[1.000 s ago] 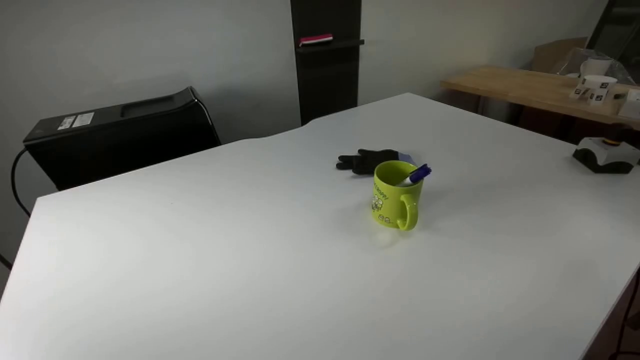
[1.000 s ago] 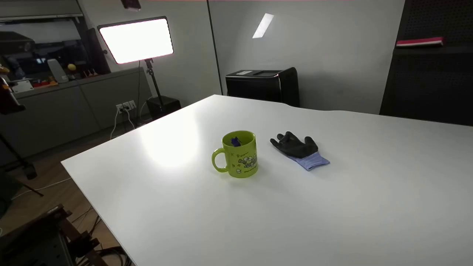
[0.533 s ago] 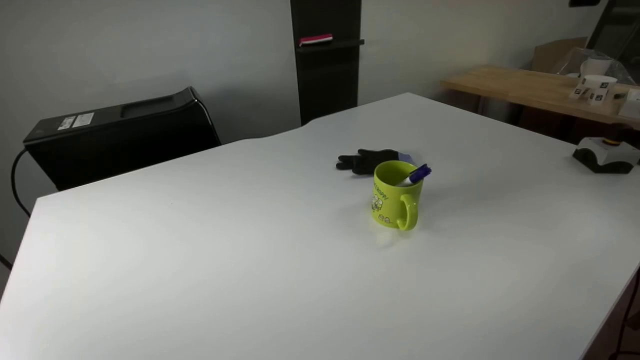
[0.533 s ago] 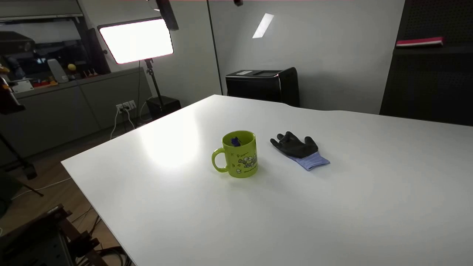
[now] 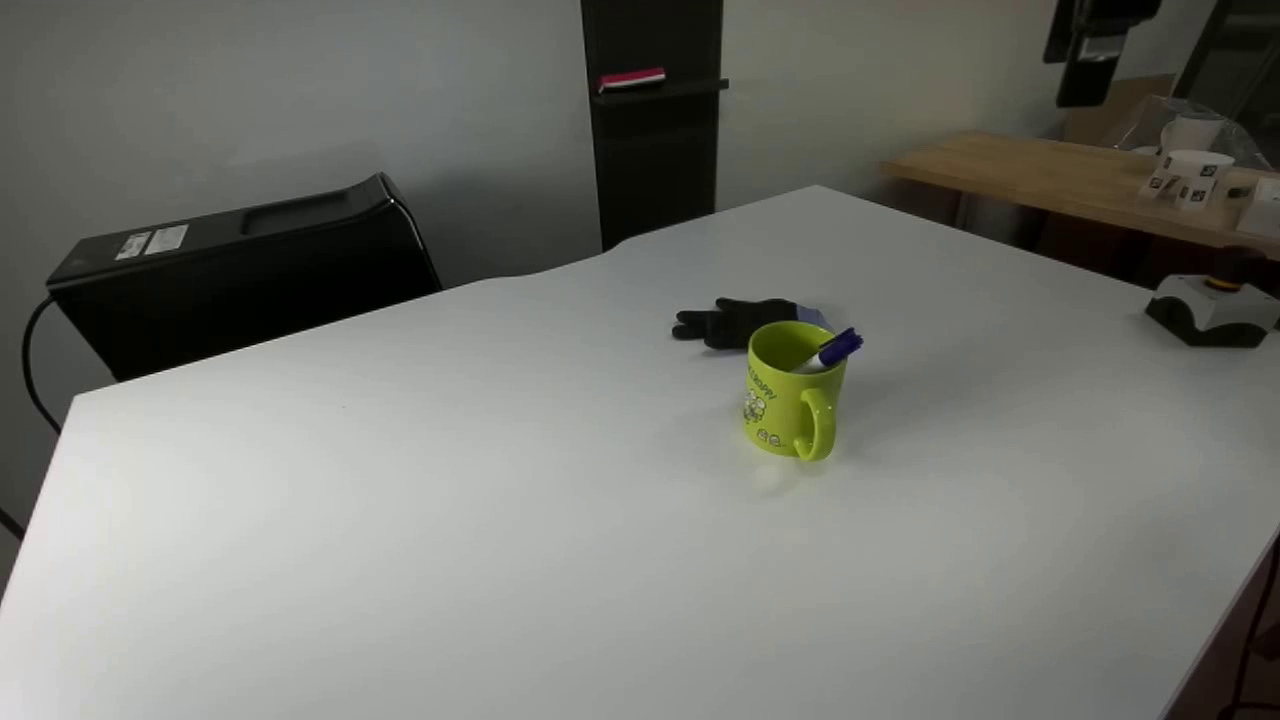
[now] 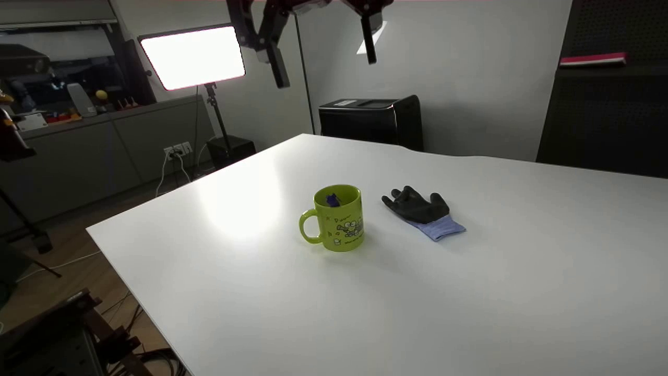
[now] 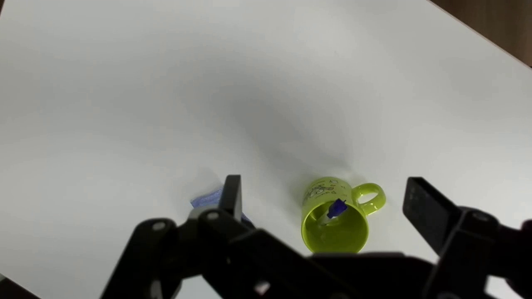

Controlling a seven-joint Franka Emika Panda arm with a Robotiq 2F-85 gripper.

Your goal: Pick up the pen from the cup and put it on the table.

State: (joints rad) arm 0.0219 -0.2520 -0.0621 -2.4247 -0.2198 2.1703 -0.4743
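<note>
Inspected in both exterior views: a grey wall (image 6: 496, 104), sound to the eye, and a tall black panel (image 5: 655, 165) whose ledge (image 5: 665, 93) bears a red-and-white item (image 5: 632, 78) (nature not determinable). A black box-shaped unit (image 5: 250, 295) stands near the wall. In an exterior view, a rectangular lamp (image 6: 193, 57) is lit on a dark stand (image 6: 218, 117); a dark window (image 6: 73, 70) lies above a low grey cabinet (image 6: 156, 130), with brown floor (image 6: 39, 300) below. In an exterior view, a wooden worktop (image 5: 1040, 180) carries white containers (image 5: 1200, 165).
</note>
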